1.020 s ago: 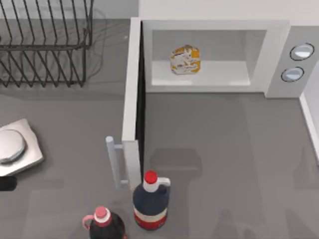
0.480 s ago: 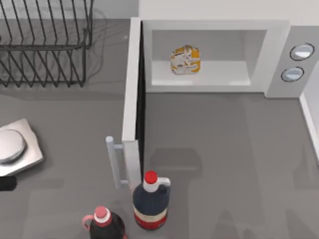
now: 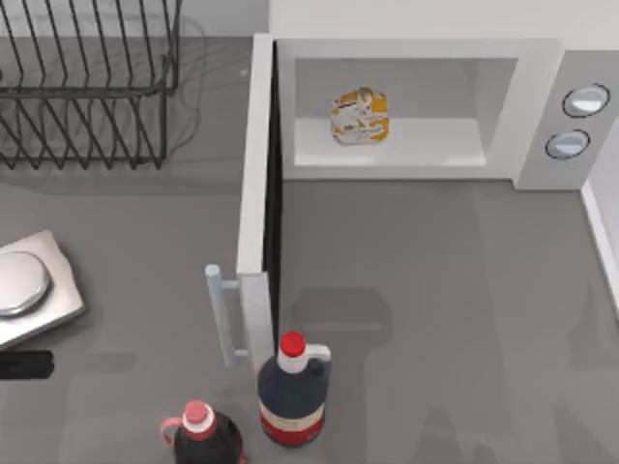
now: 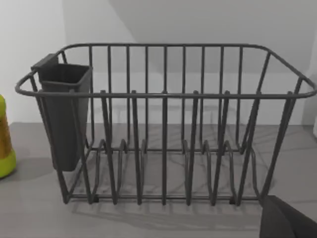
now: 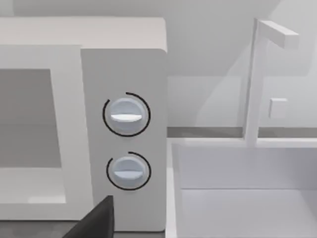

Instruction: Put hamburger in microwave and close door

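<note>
The hamburger point(image 3: 360, 116), a cream lump with orange blotches, sits on the floor of the microwave point(image 3: 416, 58) cavity, left of centre. The door point(image 3: 254, 193) stands swung fully open, edge-on toward the table's front, its pale bar handle point(image 3: 221, 314) on the left face. A dark part of my left gripper point(image 3: 27, 364) pokes in at the table's left edge, well left of the handle, and appears as a dark corner point(image 4: 287, 223) in the left wrist view. A dark part of my right gripper point(image 5: 94, 223) shows before the microwave's two dials point(image 5: 126, 115).
A black wire rack point(image 3: 87, 87) stands at the back left, with a dark cup point(image 4: 62, 114) on its side. A silver scale point(image 3: 24, 290) lies at the left. Two red-capped dark bottles point(image 3: 291, 391) point(image 3: 205, 437) stand just in front of the door's end. A white sink point(image 5: 237, 198) sits right of the microwave.
The dark part of my left gripper has slid a little rightward into the top view at the left edge. The hamburger, door and bottles have not moved.
</note>
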You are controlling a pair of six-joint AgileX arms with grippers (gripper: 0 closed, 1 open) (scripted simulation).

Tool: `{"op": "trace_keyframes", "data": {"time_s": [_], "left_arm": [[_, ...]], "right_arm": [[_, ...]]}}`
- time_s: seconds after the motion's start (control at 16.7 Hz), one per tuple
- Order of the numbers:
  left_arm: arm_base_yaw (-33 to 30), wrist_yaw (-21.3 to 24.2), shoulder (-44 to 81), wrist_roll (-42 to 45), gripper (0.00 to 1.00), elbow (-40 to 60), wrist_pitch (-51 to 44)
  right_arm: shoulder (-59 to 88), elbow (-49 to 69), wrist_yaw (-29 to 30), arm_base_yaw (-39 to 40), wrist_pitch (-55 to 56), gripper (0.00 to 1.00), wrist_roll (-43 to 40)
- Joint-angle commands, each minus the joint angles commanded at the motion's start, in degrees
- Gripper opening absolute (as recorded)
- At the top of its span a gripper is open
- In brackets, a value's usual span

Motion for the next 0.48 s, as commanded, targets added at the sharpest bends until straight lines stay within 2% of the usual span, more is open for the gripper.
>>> {"op": "trace_keyframes", "data": {"time_s": [0.24,0.48], "left_arm": [[-6.91,-7.58,-2.58,-0.04,0.0,-1.05,-1.48],[-9.59,-9.55,-3.61,-0.06,0.0,-1.49,-2.1]], "right_arm": [[0.0,0.0,0.0,0.0,0.0,1.0,0.0],[0.0,0.0,0.0,0.0,0.0,1.0,0.0]]}}
